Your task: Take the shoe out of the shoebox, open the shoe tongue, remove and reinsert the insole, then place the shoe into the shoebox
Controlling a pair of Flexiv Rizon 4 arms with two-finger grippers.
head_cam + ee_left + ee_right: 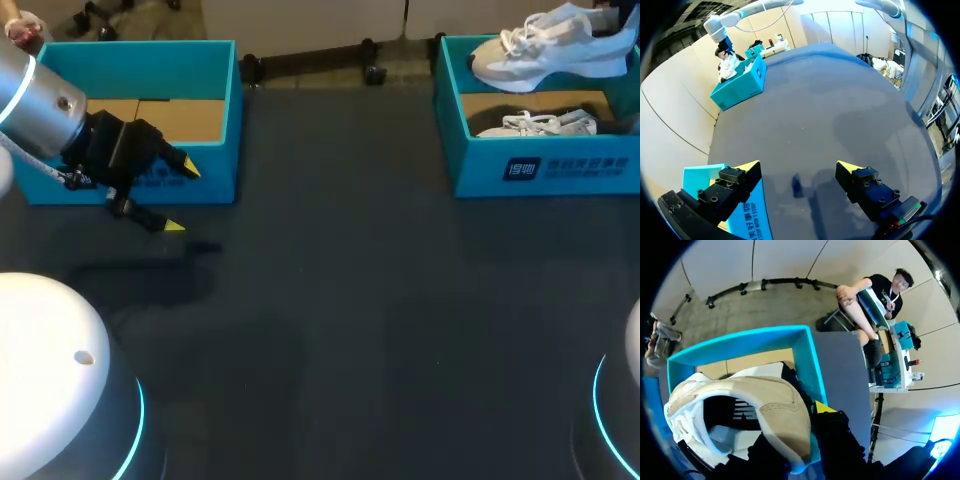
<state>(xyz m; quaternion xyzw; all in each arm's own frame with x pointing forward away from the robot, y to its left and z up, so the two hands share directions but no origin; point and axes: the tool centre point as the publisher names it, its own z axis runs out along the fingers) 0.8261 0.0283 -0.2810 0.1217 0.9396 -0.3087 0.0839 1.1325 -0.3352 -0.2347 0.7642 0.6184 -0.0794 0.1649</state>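
So, right tool [797,435] has the shoe [775,405] clamped by its heel, just above the shoebox [805,355]. I'd lower the shoe into it and let go. Left tool [797,167] gapes wide, empty.

Print appeared on the two shoeboxes and inside the shoe. The right shoebox [480,178] carried on its front wall a black logo block [520,169] with two short lines of dark characters beside it, too small to resolve. The left shoebox [215,150] carried dark lettering on its front wall, partly hidden behind the left end effector [182,197]. In the left wrist view this lettering ran along the blue wall beside one finger and was only partly in view. No numerals could be made out
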